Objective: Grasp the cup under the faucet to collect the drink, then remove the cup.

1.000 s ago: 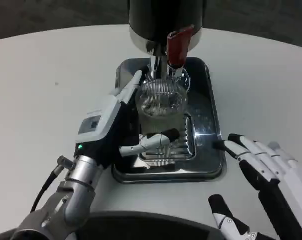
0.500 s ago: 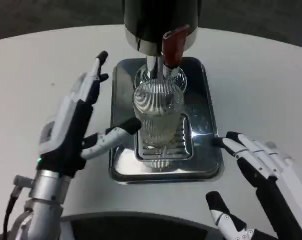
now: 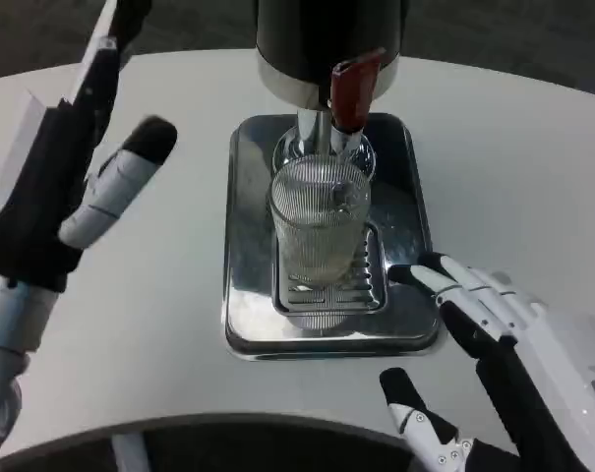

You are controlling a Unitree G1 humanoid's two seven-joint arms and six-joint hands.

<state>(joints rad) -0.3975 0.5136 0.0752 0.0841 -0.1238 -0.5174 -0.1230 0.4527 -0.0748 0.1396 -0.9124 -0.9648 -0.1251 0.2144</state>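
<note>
A ribbed clear glass cup (image 3: 320,221) stands upright on the grille of a steel drip tray (image 3: 246,295), right under the faucet (image 3: 315,133) of a black dispenser with a red lever (image 3: 351,90). Pale liquid shows in the cup. My left hand (image 3: 66,187) is raised high at the left, open, fingers spread, well clear of the cup. My right hand (image 3: 513,359) hovers open at the lower right, its fingertips (image 3: 420,275) close to the tray's right front edge, a short way from the cup.
The black dispenser body (image 3: 327,39) rises at the back of the tray. The white round table (image 3: 533,177) stretches wide on both sides. Its front edge (image 3: 228,418) curves across the bottom of the picture.
My left hand has let go of the cup and lifted up and away to the left. My right hand has crept a little toward the tray. The cup stays under the faucet.
</note>
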